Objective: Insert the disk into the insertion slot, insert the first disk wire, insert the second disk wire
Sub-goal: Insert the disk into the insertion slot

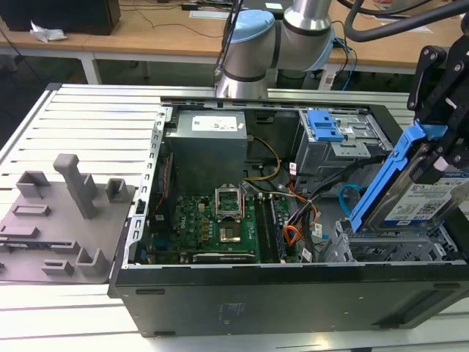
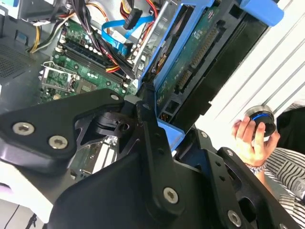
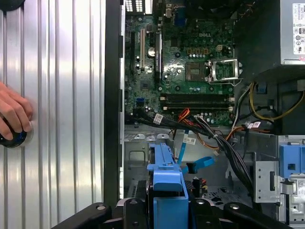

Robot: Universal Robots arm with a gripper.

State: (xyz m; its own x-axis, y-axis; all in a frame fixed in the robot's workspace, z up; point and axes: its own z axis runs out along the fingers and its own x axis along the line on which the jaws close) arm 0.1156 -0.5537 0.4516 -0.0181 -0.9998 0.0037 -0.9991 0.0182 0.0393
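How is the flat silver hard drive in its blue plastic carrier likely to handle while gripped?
The flat silver hard drive looks rigid and probably dense for its size: metal body, no sag while tilted. Its blue plastic carrier may flex slightly, so it could shift in the gripper. The exposed circuit board suggests fragility.

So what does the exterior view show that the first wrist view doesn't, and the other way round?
Exterior view: a grey plastic fixture tray on the exterior view's left, the arm's blue-capped joint, and the white label on the flat silver hard drive in a blue plastic carrier, held tilted. First wrist view: a hand on a dark round knob. Both: the green motherboard, the blue carrier and the black claw holding it.
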